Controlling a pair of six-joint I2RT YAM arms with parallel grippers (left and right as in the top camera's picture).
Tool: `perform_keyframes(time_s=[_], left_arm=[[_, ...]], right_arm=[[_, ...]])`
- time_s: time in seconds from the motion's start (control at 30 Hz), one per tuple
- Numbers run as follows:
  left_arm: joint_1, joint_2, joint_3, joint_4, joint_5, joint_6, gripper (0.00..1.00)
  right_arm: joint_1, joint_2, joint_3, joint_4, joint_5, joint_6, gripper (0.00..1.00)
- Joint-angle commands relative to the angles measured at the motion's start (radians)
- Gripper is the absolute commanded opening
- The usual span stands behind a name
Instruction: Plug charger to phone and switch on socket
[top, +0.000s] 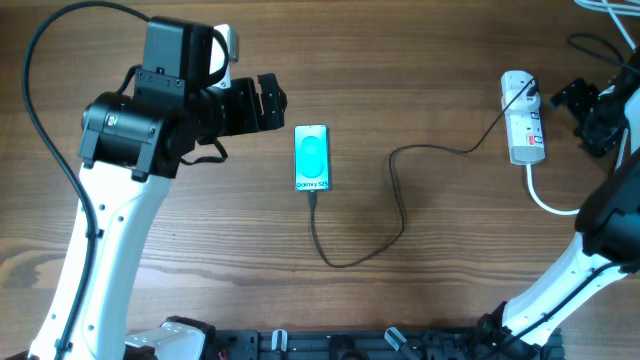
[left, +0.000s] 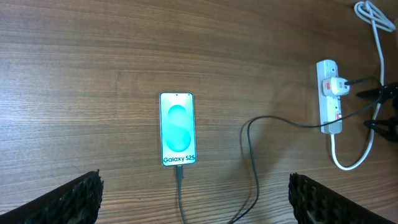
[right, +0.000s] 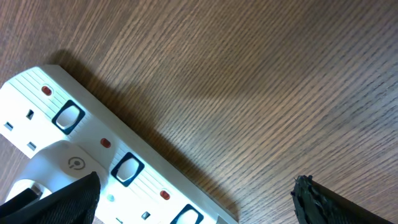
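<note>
Trouble from here would most likely come at the socket, which lies well to the right of the phone. The right tool hangs just beside it, on the side away from the phone, fingers spread with nothing between them. A push on the wrong 1 of the rocker switches, or on the white adapter, could skid the light strip across the bench. That would tug the charger at the phone. The left tool, also spread and empty, hovers just left of the phone's far end. The phone lies flat, screen up and lit teal. Its "Galaxy" lettering is at the near end, where the charger tip looks seated. I cannot tell whether any switch is on.
</note>
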Motion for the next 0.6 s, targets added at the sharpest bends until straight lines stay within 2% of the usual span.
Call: perform_keyframes(time_s=[0.0,0.23,0.57], left_arm=[[0.000,0.002,-0.003,0.000,-0.010,0.002,1.00],[0.000,0.002,-0.003,0.000,-0.010,0.002,1.00],[0.000,0.002,-0.003,0.000,-0.010,0.002,1.00]], right_arm=[[0.024,0.028,-0.009,-0.003,0.119,0.042,1.00],[0.027,0.055,-0.010,0.002,0.136,0.037,1.00],[0.027,0.088,-0.010,0.031,0.040,0.009,1.00]])
